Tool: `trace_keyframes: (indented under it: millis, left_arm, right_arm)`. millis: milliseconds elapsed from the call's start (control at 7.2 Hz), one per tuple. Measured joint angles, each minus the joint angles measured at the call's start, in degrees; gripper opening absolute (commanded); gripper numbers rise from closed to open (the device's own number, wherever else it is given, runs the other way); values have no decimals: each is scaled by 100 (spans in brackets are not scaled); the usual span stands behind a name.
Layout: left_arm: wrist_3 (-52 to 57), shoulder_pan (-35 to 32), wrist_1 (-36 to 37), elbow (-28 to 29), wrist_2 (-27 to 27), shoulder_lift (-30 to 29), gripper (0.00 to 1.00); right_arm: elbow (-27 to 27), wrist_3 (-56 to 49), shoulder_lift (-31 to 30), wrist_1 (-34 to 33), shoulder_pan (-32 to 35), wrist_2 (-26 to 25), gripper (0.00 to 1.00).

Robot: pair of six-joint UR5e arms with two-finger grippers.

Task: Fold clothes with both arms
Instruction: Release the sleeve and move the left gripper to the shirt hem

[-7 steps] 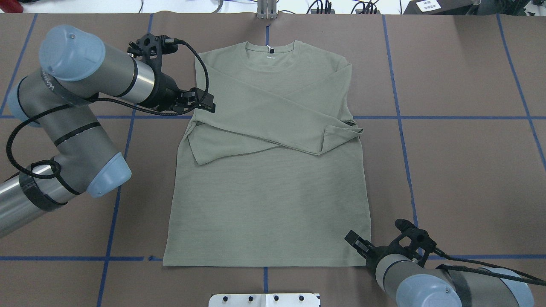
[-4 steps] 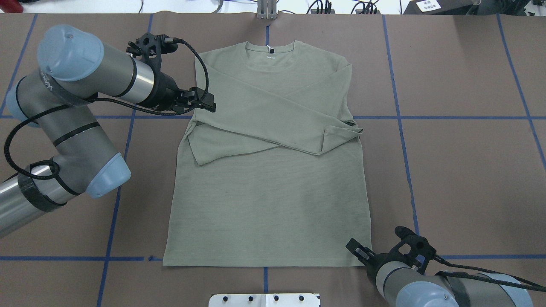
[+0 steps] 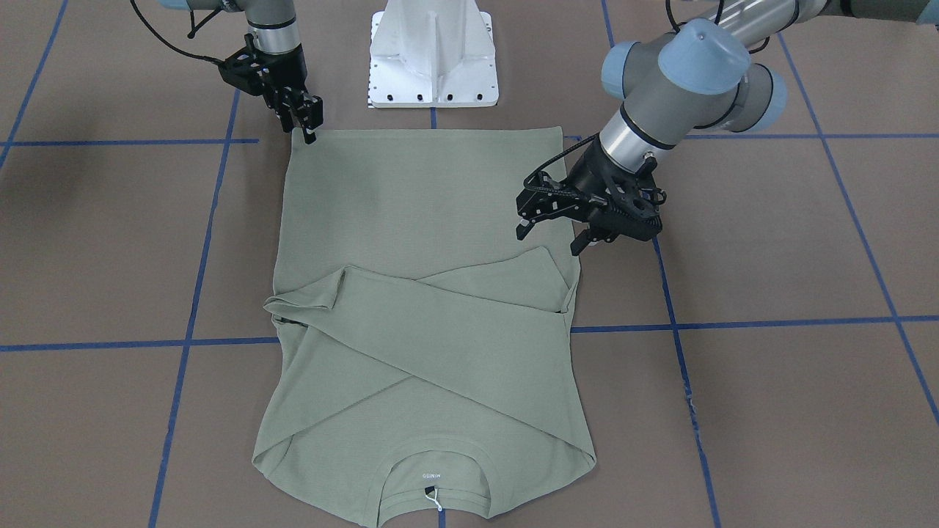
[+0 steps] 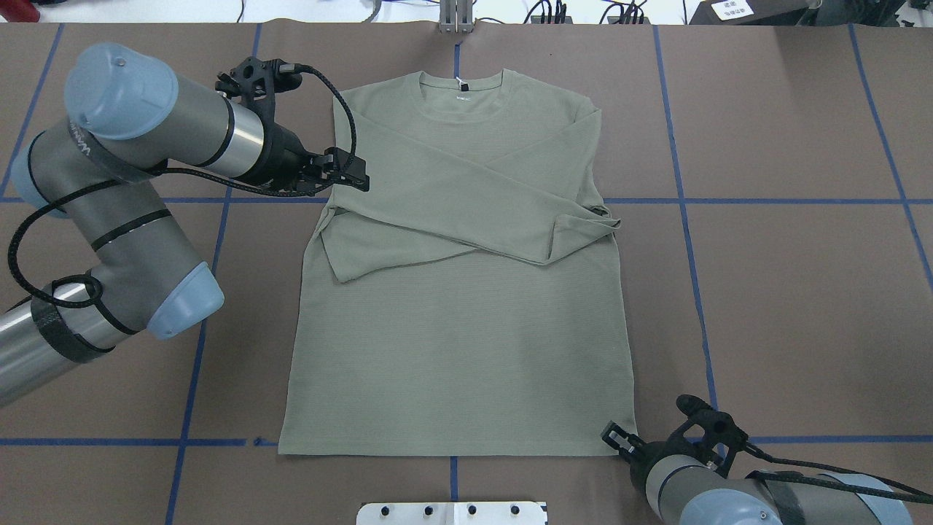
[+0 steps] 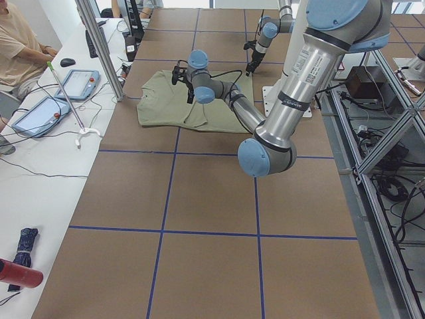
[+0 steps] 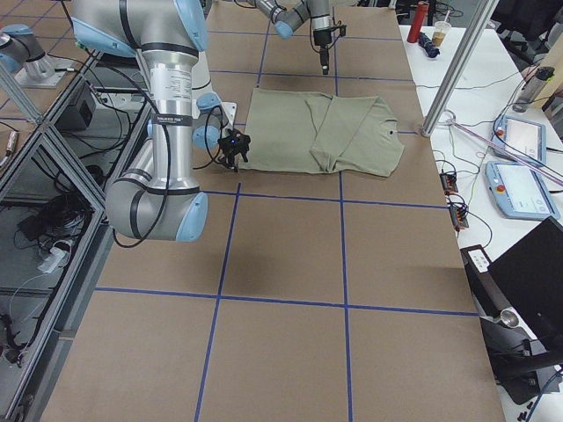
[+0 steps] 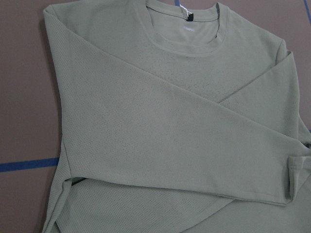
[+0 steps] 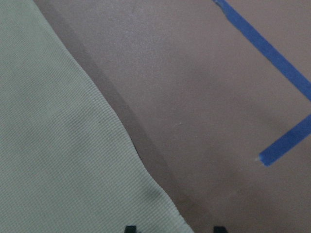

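Front-facing view: the shirt point(image 3: 425, 213) is laid flat on the table point(image 3: 770, 242), with its sleeves crossed over the chest. The left gripper point(image 3: 550, 236) is held spread above one side edge.

Overhead view: the right gripper point(image 4: 618, 439) is set at a hem corner.

Right wrist view: its jaws are seen apart, astride that corner.

A hem grasp is not yet in hand. Closure is required, and the left arm must be moved to the other hem corner.

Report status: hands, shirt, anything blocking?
Left hand open over shirt side edge; right hand open at hem corner. Sleeves crossed, body flat. No obstruction seen.
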Motion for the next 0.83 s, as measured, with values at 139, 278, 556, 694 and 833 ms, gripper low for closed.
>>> trace_keyframes:
  millis: [139, 278, 556, 694, 833]
  left_arm:
    - [-9, 0, 0, 0, 0, 0, 95]
    - [-16, 0, 0, 1, 0, 1, 95]
    - [-30, 0, 0, 7, 2, 4, 94]
    - [-142, 15, 0, -2, 25, 43, 93]
    - [-499, 130, 14, -88, 177, 121, 92]
  right_arm:
    - [6, 0, -3, 0, -2, 0, 0]
    - [9, 0, -4, 0, -7, 0, 0]
    - [31, -6, -8, 0, -8, 0, 0]
    - [83, -8, -16, -11, -6, 0, 0]
    - [199, -9, -37, -46, -5, 2, 0]
